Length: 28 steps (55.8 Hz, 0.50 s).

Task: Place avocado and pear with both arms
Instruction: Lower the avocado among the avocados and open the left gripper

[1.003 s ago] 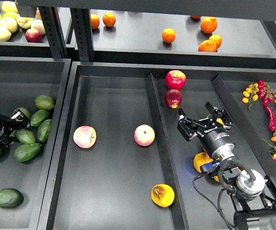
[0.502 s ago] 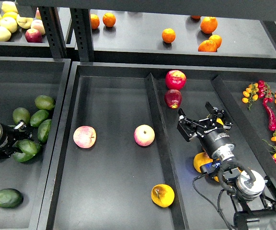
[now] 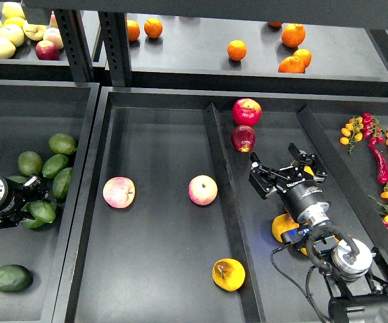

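Note:
The pear [image 3: 228, 274], yellow-orange with a brown-red blotch, lies in the middle bin beside its right divider, near the front. Several dark green avocados lie in the left bin, one alone at the front [image 3: 7, 277] and a cluster farther back [image 3: 54, 165]. My left gripper [image 3: 31, 199] is low in that cluster, right against one avocado [image 3: 44, 212]. Its fingers look dark and small, so I cannot tell whether they hold anything. My right gripper [image 3: 283, 163] hovers open and empty over the right bin, above and to the right of the pear.
Two pink apples [image 3: 118, 192] [image 3: 203, 190] lie in the middle bin. Two red apples [image 3: 246, 112] lie at the back of the right bin. A yellow fruit [image 3: 283, 227] is partly hidden under my right arm. A raised divider [image 3: 222, 195] separates the bins. Oranges [image 3: 236, 50] sit on the back shelf.
My left gripper has moved down and toward me within the avocado cluster, and the avocados near it have shifted. The right arm has not moved.

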Each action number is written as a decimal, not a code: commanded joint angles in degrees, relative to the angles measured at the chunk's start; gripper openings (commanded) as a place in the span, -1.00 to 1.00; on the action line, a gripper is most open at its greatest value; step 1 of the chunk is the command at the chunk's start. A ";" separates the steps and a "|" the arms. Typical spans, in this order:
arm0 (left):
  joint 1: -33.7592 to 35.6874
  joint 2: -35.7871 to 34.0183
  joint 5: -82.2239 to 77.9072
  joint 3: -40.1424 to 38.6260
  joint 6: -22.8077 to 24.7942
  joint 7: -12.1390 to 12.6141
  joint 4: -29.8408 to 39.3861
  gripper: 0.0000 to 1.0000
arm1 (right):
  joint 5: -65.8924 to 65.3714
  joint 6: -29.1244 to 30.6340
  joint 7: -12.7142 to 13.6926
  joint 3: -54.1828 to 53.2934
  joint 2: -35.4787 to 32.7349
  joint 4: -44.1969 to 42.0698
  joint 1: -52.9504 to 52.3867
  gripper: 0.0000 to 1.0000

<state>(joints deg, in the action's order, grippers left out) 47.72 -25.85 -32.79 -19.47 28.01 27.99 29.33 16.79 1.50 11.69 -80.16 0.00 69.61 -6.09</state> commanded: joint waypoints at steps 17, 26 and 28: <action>0.53 0.01 0.09 -0.13 -0.01 0.01 0.20 0.56 | 0.00 0.00 0.18 0.01 0.00 0.00 0.03 0.99; 1.06 -0.17 0.18 -0.48 -0.01 0.01 0.99 0.82 | 0.00 0.00 0.27 0.09 0.00 0.00 0.03 0.99; 1.23 -0.52 0.18 -0.40 -0.01 0.01 0.99 0.85 | 0.00 0.00 0.27 0.18 0.00 0.00 0.03 0.99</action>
<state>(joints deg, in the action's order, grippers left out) 48.53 -25.85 -32.67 -19.78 28.01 28.03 30.01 16.80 1.50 11.94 -80.13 0.00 69.61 -6.07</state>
